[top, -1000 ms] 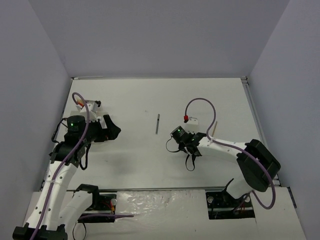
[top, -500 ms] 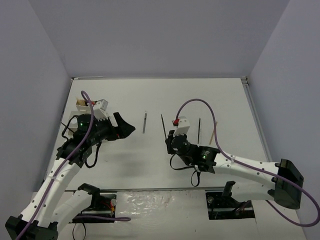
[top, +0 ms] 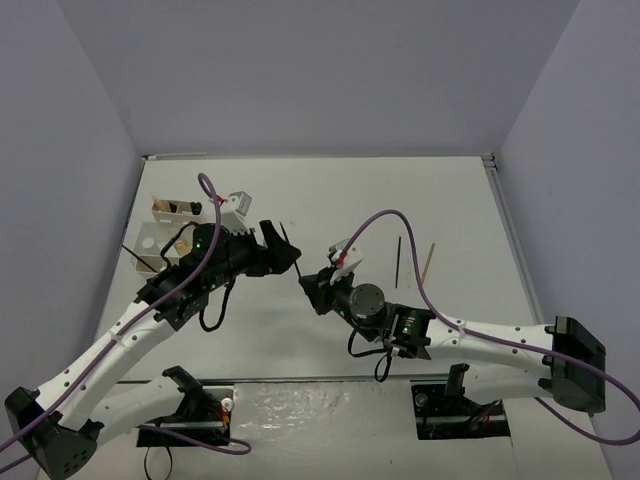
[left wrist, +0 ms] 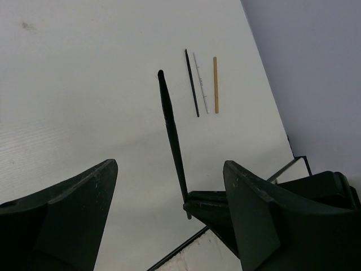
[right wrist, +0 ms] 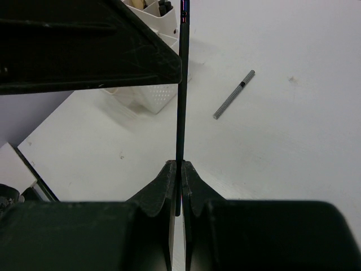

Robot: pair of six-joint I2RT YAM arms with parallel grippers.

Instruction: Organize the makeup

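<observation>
My right gripper (right wrist: 181, 164) is shut on the lower end of a thin black pencil (right wrist: 181, 84) and holds it above the table, pointing away. In the top view the right gripper (top: 312, 287) is at mid-table and the pencil (top: 285, 233) slants up-left. My left gripper (left wrist: 169, 165) is open, with its fingers either side of that pencil (left wrist: 169, 124) and not touching it; in the top view the left gripper (top: 283, 250) is just left of the right one. A black pencil (left wrist: 192, 82), a white stick (left wrist: 201, 82) and a tan stick (left wrist: 215, 84) lie together on the table.
The white compartmented tray (top: 150, 262) stands at the far left with small items in it; it also shows in the right wrist view (right wrist: 152, 96). A grey pencil (right wrist: 234, 95) lies on the table beyond my right gripper. The black pencil (top: 399, 262) and tan stick (top: 428, 262) lie right of centre.
Both arms have reached towards the table's middle. The right gripper swung left with the black pencil raised. The left gripper moved right, off the tray, until its open fingers flank the pencil.
</observation>
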